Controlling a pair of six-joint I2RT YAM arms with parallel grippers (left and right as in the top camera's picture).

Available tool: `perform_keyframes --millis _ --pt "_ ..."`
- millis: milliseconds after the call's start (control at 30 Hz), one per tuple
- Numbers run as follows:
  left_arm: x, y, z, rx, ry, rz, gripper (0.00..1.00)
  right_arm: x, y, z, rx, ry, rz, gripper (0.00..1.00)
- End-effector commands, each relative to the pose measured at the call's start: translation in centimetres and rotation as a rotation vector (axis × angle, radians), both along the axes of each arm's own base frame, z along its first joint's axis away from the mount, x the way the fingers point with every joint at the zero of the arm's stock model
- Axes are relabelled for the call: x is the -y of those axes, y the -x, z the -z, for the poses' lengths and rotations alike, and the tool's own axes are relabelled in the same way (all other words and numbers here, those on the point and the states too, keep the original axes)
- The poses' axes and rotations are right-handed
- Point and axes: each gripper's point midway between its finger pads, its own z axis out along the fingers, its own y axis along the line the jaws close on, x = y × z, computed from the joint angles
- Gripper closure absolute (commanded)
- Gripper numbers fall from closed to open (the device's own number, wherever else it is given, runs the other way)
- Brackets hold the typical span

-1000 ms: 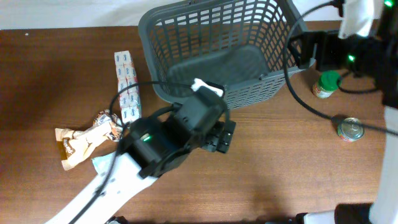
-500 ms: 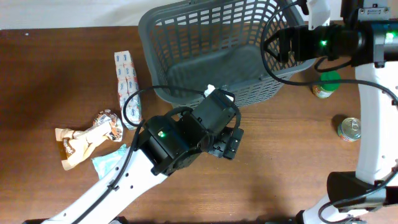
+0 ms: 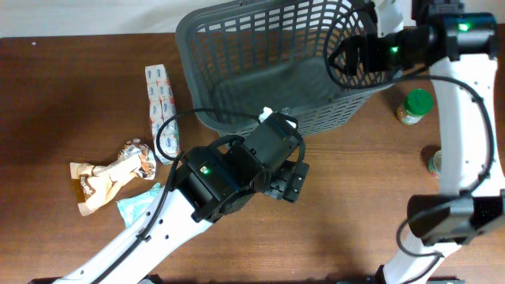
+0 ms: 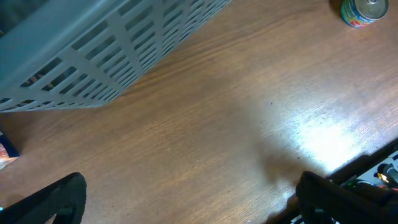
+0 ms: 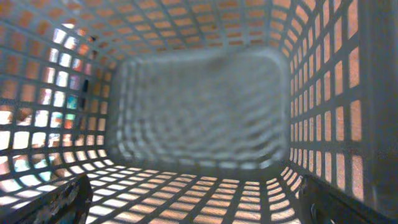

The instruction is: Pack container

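Note:
The dark grey lattice basket [image 3: 260, 79] stands at the back middle of the table. My right gripper [image 3: 345, 59] is over the basket's right side and points into it. In the right wrist view its fingers [image 5: 199, 202] are wide open and empty, facing the basket's bare floor [image 5: 199, 106]. My left gripper [image 3: 286, 178] hovers over the wood just in front of the basket. Its fingers [image 4: 193, 196] are open with nothing between them, and the basket wall [image 4: 93, 56] is ahead of them.
A row of white and blue cartons [image 3: 162, 110] lies left of the basket. Snack wrappers [image 3: 110, 175] and a light blue packet [image 3: 136, 203] lie at the front left. A green-lidded jar [image 3: 414, 106] and a tin can [image 3: 434, 162] [image 4: 362, 11] stand to the right.
My right arm has swung left from beyond the basket's right edge to over its right side. My left gripper shifted slightly right, then stayed still.

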Motion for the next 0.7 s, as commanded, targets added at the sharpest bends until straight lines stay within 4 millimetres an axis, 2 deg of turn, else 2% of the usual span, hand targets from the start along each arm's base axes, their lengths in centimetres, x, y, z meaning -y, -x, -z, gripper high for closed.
perform_keyframes --millis 0,100,467,500,600,667 --pt "0.14 0.14 -0.49 -0.001 0.021 -0.002 0.00 -0.28 -0.77 1.08 -0.008 0.019 -0.013 0.01" --pt "0.14 0.13 -0.50 -0.001 0.021 -0.002 0.00 -0.28 -1.20 1.67 -0.014 0.020 -0.012 0.01" --pt "0.05 0.03 -0.51 0.005 0.017 -0.006 0.00 -0.23 -1.51 1.89 -0.012 0.023 -0.010 0.01" --pt "0.06 0.02 -0.51 0.005 0.017 -0.006 0.04 -0.22 -1.51 1.90 -0.012 0.023 -0.010 0.01" --pt "-0.04 -0.12 -0.55 0.012 0.012 -0.012 0.55 -0.23 -1.51 1.89 -0.012 0.023 -0.010 0.01" --pt "-0.19 -0.29 -0.57 0.021 0.006 -0.019 0.70 -0.22 -1.54 1.94 -0.013 0.023 -0.010 0.01"
